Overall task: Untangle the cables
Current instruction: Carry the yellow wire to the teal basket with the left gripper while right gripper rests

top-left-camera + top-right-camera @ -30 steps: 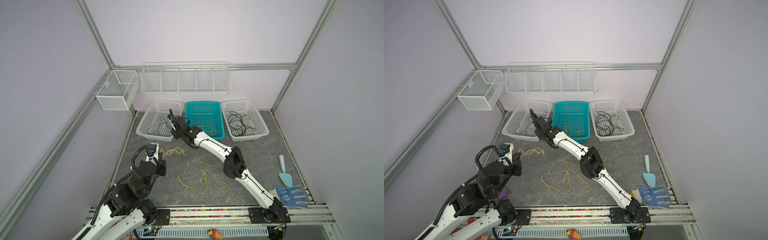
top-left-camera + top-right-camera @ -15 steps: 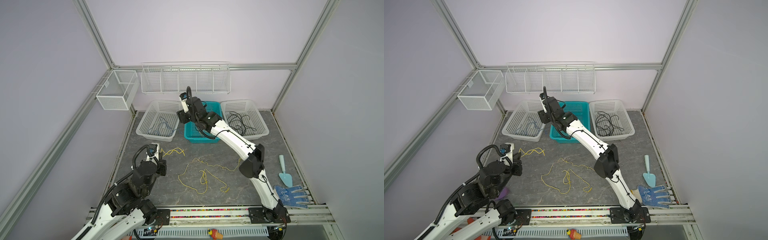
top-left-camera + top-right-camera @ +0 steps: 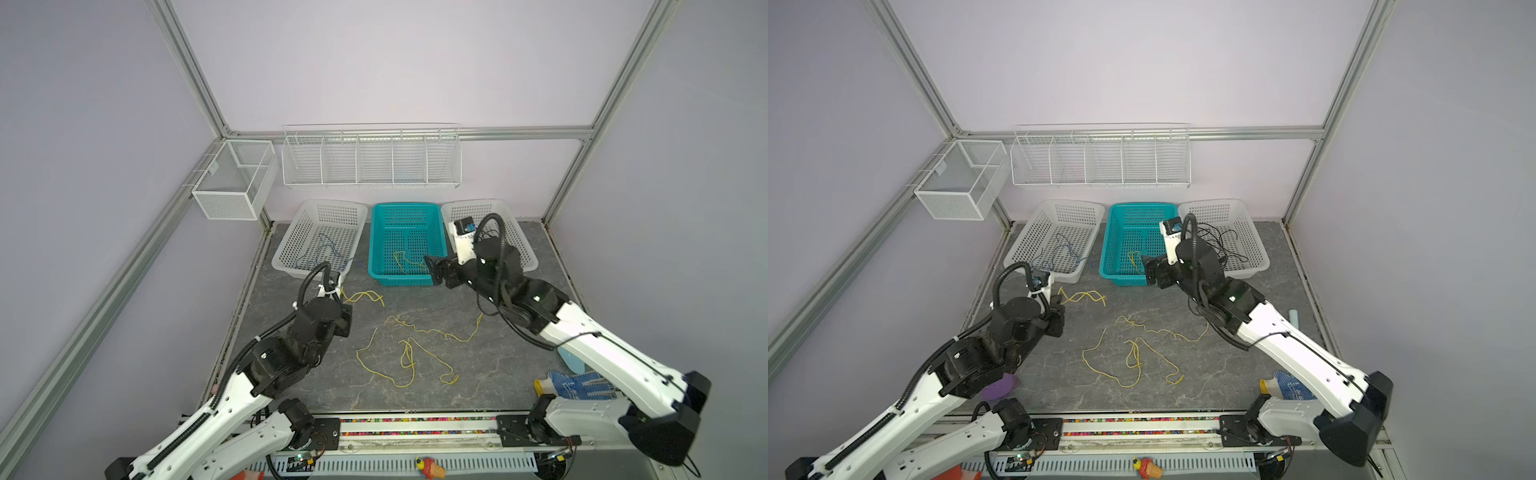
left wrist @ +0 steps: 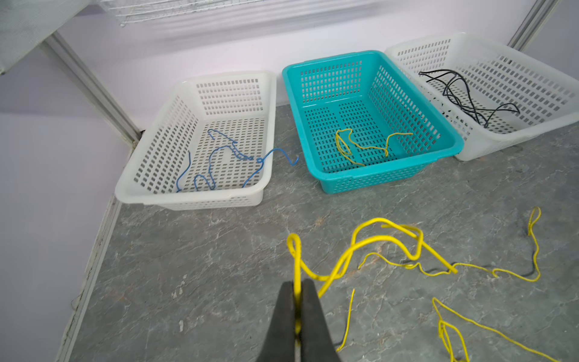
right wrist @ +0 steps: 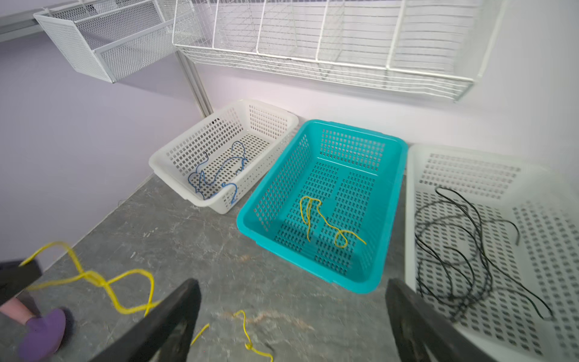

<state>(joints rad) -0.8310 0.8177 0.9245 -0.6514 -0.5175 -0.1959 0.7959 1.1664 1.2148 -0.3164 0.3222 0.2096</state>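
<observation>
Cables [image 4: 296,266]: thin limp yellow strands, looped | left claw [image 4: 297,283] pinching one | right claw [image 5: 291,282] spread wide, empty

yellow cables [image 4: 296,263]: on tabletop [image 3: 498,365], one in teal basket [image 4: 376,178] | blue cable [image 4: 259,160]: left basket [image 4: 200,199] | black cables [image 4: 470,108]: right basket [image 4: 501,139]

top views: overhead-front, whole cell | wrists: low, share teal basket [image 4: 332,81]

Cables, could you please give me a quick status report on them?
Left gripper shut on a yellow cable. Right gripper open, empty. Loose yellow tangle on table, nothing across it.
</observation>
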